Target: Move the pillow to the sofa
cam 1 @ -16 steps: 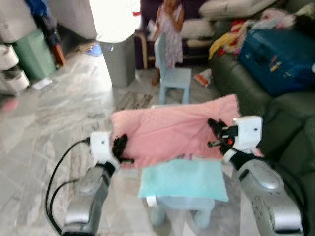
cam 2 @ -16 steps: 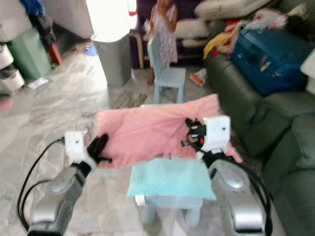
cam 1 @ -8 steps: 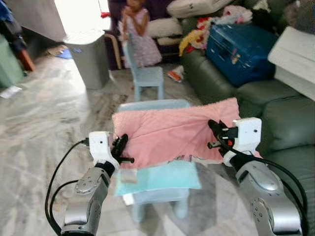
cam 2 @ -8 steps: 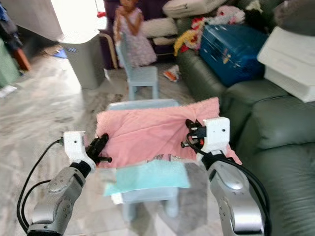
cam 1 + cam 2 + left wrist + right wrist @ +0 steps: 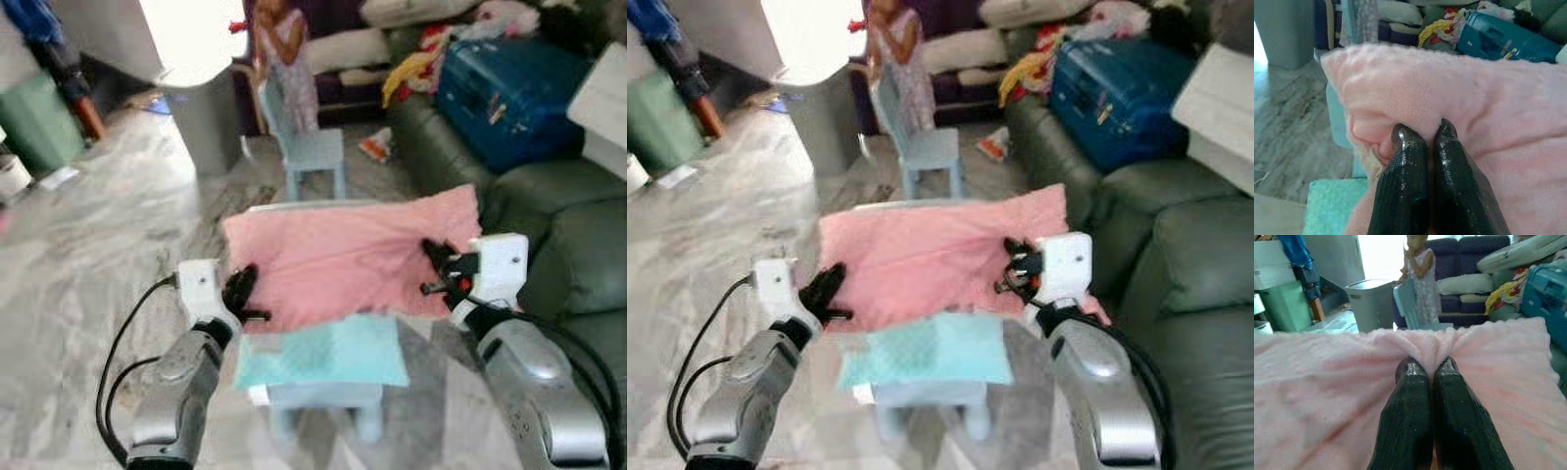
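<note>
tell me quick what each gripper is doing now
Left gripper: shut on the pink pillow.
Right gripper: shut on the same pillow.

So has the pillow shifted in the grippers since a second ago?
No. The pink pillow stays pinched between the left gripper and right gripper; it moved along with them.

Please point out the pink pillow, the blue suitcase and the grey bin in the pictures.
pink pillow (image 5: 338,259), left eye view, middle of its top face.
blue suitcase (image 5: 509,93), left eye view, middle of its front side.
grey bin (image 5: 828,122), right eye view, its front wall.
</note>
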Robot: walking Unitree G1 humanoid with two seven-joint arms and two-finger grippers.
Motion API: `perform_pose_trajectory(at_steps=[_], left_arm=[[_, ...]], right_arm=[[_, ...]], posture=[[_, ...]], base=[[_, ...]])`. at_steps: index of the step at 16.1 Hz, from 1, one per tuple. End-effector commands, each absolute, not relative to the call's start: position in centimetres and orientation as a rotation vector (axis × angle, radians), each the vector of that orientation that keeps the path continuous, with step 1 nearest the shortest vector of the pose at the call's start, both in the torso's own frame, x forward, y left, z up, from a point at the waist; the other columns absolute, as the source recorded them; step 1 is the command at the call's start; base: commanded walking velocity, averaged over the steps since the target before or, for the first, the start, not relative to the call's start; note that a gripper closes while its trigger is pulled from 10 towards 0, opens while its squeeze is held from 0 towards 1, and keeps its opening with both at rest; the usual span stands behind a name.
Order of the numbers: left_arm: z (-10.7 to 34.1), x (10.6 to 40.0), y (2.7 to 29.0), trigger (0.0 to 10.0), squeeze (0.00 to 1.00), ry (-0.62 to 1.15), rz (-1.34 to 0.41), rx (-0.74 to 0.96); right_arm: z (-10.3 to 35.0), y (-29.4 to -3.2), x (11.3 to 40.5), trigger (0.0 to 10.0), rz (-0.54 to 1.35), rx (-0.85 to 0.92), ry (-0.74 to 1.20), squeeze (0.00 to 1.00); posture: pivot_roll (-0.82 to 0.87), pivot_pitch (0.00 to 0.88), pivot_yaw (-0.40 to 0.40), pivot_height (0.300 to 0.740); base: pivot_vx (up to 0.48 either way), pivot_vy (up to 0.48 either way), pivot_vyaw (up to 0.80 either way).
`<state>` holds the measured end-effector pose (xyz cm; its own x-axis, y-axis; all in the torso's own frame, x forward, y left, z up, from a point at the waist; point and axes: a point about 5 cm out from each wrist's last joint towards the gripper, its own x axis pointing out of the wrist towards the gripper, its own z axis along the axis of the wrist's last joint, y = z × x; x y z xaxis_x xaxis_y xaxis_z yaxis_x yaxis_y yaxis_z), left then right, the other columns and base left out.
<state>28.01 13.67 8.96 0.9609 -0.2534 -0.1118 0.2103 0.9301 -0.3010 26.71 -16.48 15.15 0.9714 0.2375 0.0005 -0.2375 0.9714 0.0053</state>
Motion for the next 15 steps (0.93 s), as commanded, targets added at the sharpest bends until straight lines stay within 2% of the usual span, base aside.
perform_pose_trajectory(at_steps=[1, 15], left_arm=[[9.18, 28.10, 14.67, 10.0, 0.00, 0.143, -0.209, -0.277], [8.75, 28.17, 14.39, 10.0, 0.00, 0.175, -0.194, -0.260]], right_arm=[[16.06, -15.91, 26.81, 10.0, 0.260, 0.013, -0.042, 0.00], [15.95, -15.78, 26.76, 10.0, 0.263, 0.015, -0.036, 0.00]], posture=[[-0.21, 0.000, 0.035, 0.740], [-0.22, 0.000, 0.035, 0.740]], base=[[0.000, 0.000, 0.00], [0.000, 0.000, 0.00]])
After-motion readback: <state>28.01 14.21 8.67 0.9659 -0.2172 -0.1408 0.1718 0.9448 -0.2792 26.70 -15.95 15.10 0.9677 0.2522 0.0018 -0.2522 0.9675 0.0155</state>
